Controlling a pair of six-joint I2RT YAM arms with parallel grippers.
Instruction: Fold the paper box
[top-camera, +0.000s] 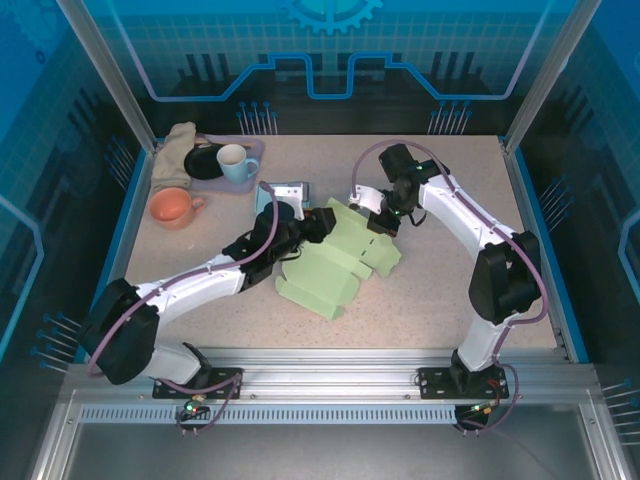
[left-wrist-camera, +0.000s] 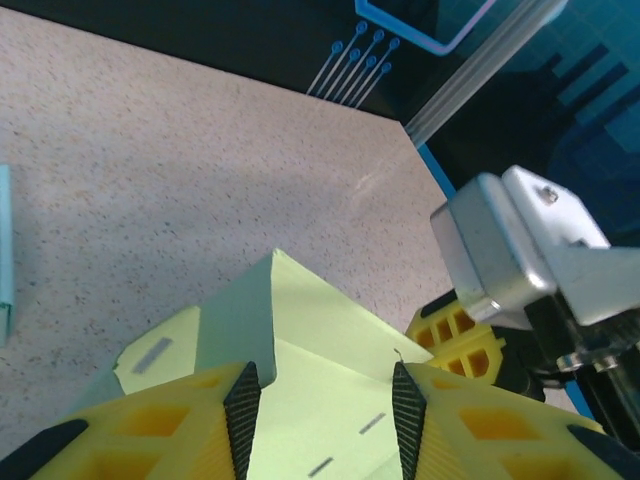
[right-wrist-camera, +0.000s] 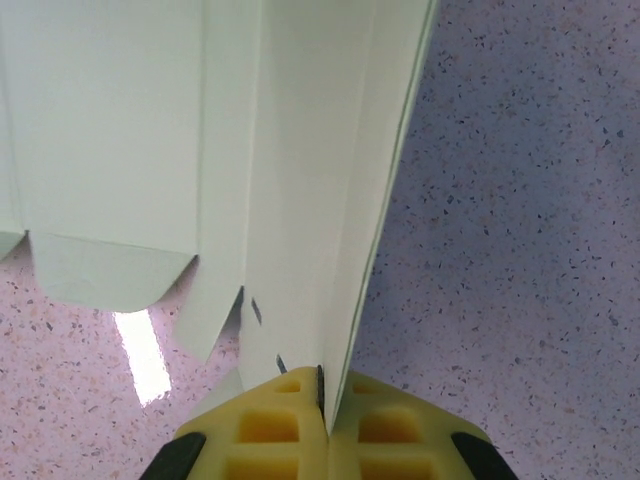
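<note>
Right hand (right-wrist-camera: 322, 395) pinches the paper box (right-wrist-camera: 150, 130); left hand (left-wrist-camera: 325, 390) straddles it, spread.

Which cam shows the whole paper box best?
Top external: entire paper box in frame. Left wrist shows a corner at the open left claw; right wrist, an edge pinched by the right claw.

Top cam: fixed, high on the near side, pitched down and forward. It's far out and frames the whole tabletop (top-camera: 450, 290), plus left hand (top-camera: 320, 222) and right hand (top-camera: 383, 222). Left wrist cam: just behind its own fingers, close in, low angle across the tabletop toward the far right corner, with the right hand in shot. Right wrist cam: nearly straight down, nearest of the three. All three overlap on the paper box (top-camera: 335, 265), mid-tabletop.
</note>
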